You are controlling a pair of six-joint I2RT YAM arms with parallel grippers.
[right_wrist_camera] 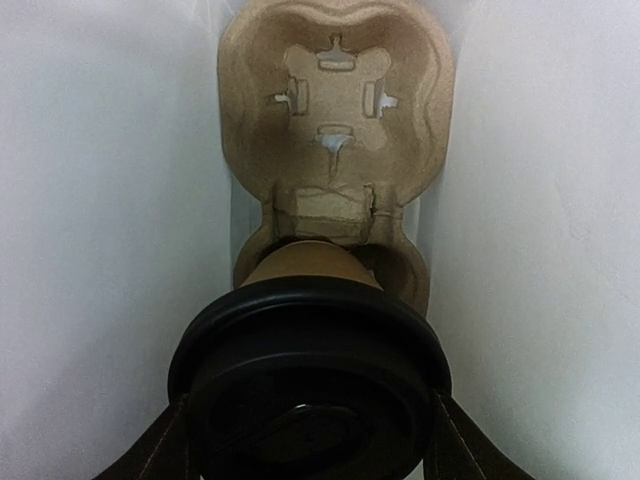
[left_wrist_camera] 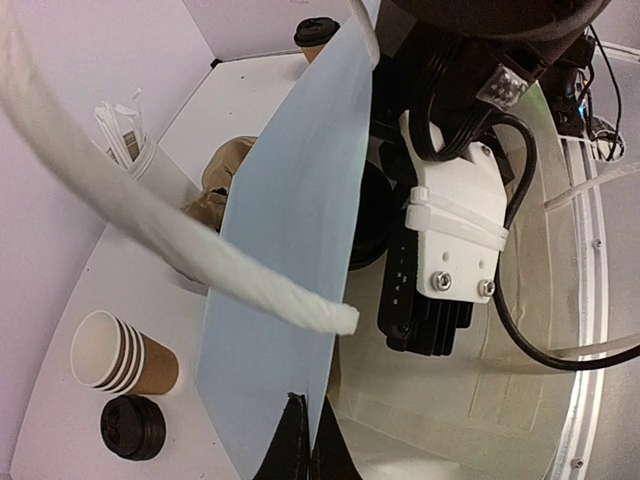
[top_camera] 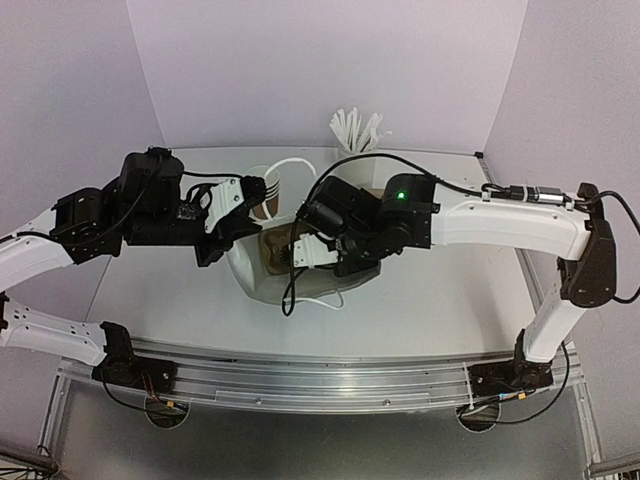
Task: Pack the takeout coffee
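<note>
Left tool (top_camera: 232, 222) is clenched on the top edge of the pale blue bag (left_wrist_camera: 290, 250) and pins one wall of it. The bag mouth is open toward the top camera. One white handle (left_wrist_camera: 150, 225) loops across the left wrist view, blurred and close to the lens.

Right tool (top_camera: 300, 250) is down inside the bag, grasping a lidded cup (right_wrist_camera: 310, 390). Its fingers (right_wrist_camera: 150, 455) sit against opposite sides of the black lid rim, jaws fairly wide to span it. The cup's kraft body shows just under the lid.

A cardboard carrier (right_wrist_camera: 335, 110) with two wells lies on the bag floor. The cup is over the well nearer the right wrist camera. Whether it is fully seated can't be told, because the lid hides the base. The far well shows its bare bottom with cut tabs. Bag walls close in on both sides of the carrier.

Outside the bag, on the table (top_camera: 430, 300):
- A stack of open cups (left_wrist_camera: 120, 358) stands upright, white rims toward the left wrist camera, just beside the bag wall.
- A few stacked black lids (left_wrist_camera: 132, 427) sit just beside that stack.
- A second lidded cup (left_wrist_camera: 318, 32) is at the far end of the bag in the left wrist view, partly cut off by the bag edge.
- A white stick holder (top_camera: 355, 130) stands near the back wall, apart from the bag.
</note>
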